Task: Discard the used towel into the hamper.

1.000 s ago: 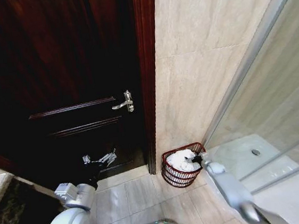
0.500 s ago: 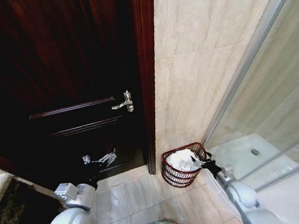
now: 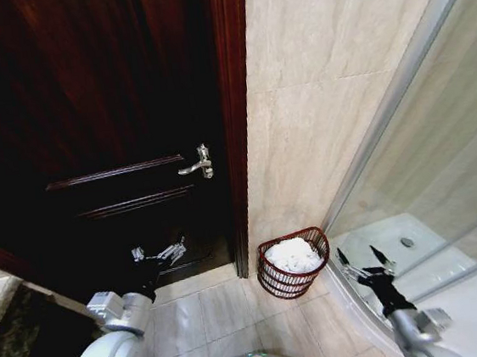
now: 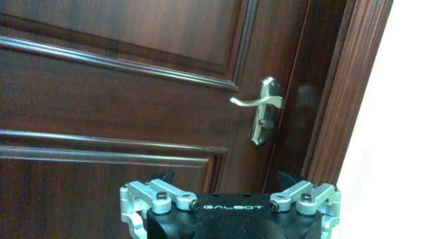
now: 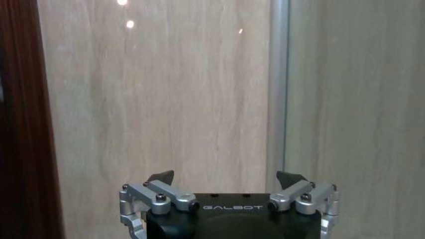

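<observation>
A: Since a second ago the right pincer (image 3: 363, 261) has pulled back out of the hamper (image 3: 293, 263). It now hangs to the right of the rim, well clear, fingers spread, nothing in them.

B: Towel?

A: White towel (image 3: 293, 254) bunched inside the hamper, on the floor in the corner against the tiled wall (image 3: 318, 119), just right of the door frame (image 3: 236, 119). Drop looks done; I judge the task basically finished.

B: Left side?

A: Left pincer (image 3: 159, 253) low in front of the dark door (image 3: 87, 118), below the lever handle (image 3: 198, 163). Probably open, tips hard to read against the wood.

B: Room to move?

A: Tight right: shower glass (image 3: 440, 149) and tray edge (image 3: 353, 294) beside the right arm. Open floor tiles (image 3: 227, 316) toward the robot.
</observation>
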### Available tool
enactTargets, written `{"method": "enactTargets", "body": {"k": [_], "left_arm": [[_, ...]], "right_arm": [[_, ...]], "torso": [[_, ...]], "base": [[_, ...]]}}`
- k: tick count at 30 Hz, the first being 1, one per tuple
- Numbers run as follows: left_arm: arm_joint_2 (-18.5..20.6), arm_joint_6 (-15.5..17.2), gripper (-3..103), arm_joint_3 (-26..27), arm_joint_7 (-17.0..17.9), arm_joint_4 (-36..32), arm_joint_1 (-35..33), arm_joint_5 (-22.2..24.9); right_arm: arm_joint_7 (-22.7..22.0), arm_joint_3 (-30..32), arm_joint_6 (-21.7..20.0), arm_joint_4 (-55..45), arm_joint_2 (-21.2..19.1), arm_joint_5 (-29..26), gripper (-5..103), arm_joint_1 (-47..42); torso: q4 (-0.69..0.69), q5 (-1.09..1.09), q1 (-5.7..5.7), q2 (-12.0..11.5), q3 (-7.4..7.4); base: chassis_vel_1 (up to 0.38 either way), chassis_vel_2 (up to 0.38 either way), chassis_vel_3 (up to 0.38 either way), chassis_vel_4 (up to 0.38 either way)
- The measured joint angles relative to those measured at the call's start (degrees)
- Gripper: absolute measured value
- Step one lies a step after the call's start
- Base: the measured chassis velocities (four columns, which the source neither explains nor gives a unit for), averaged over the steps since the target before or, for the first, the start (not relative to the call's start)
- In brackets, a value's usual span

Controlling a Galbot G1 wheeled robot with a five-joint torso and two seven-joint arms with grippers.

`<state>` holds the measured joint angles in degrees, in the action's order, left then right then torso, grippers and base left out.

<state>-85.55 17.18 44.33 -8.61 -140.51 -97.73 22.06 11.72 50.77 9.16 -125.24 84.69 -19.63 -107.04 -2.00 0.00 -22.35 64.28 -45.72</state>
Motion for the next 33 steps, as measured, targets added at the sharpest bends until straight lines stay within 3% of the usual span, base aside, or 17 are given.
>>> {"method": "enactTargets", "body": {"k": [8,18,33], "left_arm": [[0.00,0.00,100,0.00,0.00,0.00,0.00,0.00],[0.00,0.00,100,0.00,0.00,0.00,0.00,0.00],[0.00,0.00,100,0.00,0.00,0.00,0.00,0.00]], "right_arm": [[-3.40,-5.28,0.94,-11.34,3.64,4.27,100,-2.91],[-8.62,-7.22,0.78,-18.01,3.86,7.37,100,-3.14],[-8.83,-7.57,0.26,-18.37,3.78,7.21,100,-2.95]], "torso": [[0.00,-0.02,-0.01,0.00,0.00],[0.00,-0.01,-0.01,0.00,0.00],[0.00,0.00,-0.01,0.00,0.00]], "base": [[0.000,0.000,0.000,0.000],[0.000,0.000,0.000,0.000],[0.000,0.000,0.000,0.000]]}}
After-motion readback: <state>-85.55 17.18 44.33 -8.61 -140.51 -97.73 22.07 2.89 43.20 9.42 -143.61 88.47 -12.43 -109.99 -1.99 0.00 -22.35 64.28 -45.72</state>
